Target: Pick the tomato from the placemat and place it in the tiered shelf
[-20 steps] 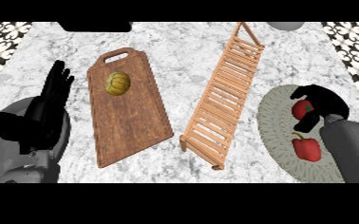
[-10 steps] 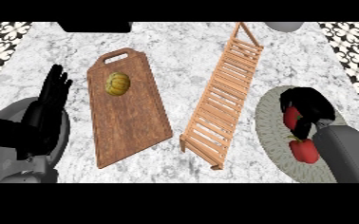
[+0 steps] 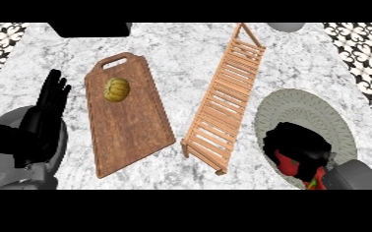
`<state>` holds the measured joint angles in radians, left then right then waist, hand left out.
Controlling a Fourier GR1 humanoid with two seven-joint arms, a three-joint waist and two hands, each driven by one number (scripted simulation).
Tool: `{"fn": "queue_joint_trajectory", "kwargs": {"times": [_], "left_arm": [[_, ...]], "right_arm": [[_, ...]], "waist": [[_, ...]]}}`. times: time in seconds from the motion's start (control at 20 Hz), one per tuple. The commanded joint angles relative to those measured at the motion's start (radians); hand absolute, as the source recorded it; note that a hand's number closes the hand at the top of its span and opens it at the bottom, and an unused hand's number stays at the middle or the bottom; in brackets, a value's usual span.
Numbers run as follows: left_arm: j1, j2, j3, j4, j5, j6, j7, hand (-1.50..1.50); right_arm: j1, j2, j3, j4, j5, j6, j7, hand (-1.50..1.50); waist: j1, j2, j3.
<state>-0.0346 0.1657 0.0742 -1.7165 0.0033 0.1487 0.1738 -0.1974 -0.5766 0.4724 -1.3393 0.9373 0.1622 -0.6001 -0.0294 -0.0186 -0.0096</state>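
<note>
Zero placed: black right hand (image 3: pixel 299 142) curled round red round tomato (image 3: pixel 288 166) on grey woven round placemat (image 3: pixel 305 105); lift and transfer to slatted wooden tiered shelf (image 3: pixel 225 103) were left. At view's left, black left hand (image 3: pixel 44 115) rested open.

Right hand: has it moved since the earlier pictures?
Yes. The right hand has shifted toward the view's lower edge and slightly left, from the far part of the placemat to its nearer part.

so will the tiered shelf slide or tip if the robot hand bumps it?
The tiered shelf is open slatted wood, so probably stiff and light for its size. It stands free on the smooth marble counter, so a bump would likely slide it. Its long, narrow footprint suggests a sideways knock might tip it.
</note>
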Motion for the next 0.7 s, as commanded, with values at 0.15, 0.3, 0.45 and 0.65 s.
{"fn": "queue_joint_trajectory", "kwargs": {"times": [0.15, 0.3, 0.45, 0.65], "left_arm": [[0.018, 0.006, 0.026, 0.014, -0.010, 0.016, -0.020, 0.00], [-0.016, 0.004, 0.031, 0.010, 0.002, 0.020, 0.015, 0.00], [0.017, 0.013, 0.024, -0.038, 0.000, 0.009, 0.018, 0.00], [0.009, 0.024, 0.044, -0.010, 0.016, -0.013, -0.012, 0.00]], "right_arm": [[0.204, -0.153, -0.145, -0.345, -0.339, 0.180, -0.170, 1.50], [0.240, -0.192, -0.280, -0.448, -0.531, 0.293, -0.150, 1.50], [0.251, -0.226, -0.452, -0.519, -0.705, 0.368, -0.031, 1.50], [0.270, -0.276, -0.643, -0.622, -0.914, 0.440, 0.128, 1.50]], "waist": [[-0.036, 0.004, 0.007], [-0.051, 0.003, 0.006], [-0.026, 0.003, 0.007], [-0.010, 0.009, 0.007]]}}
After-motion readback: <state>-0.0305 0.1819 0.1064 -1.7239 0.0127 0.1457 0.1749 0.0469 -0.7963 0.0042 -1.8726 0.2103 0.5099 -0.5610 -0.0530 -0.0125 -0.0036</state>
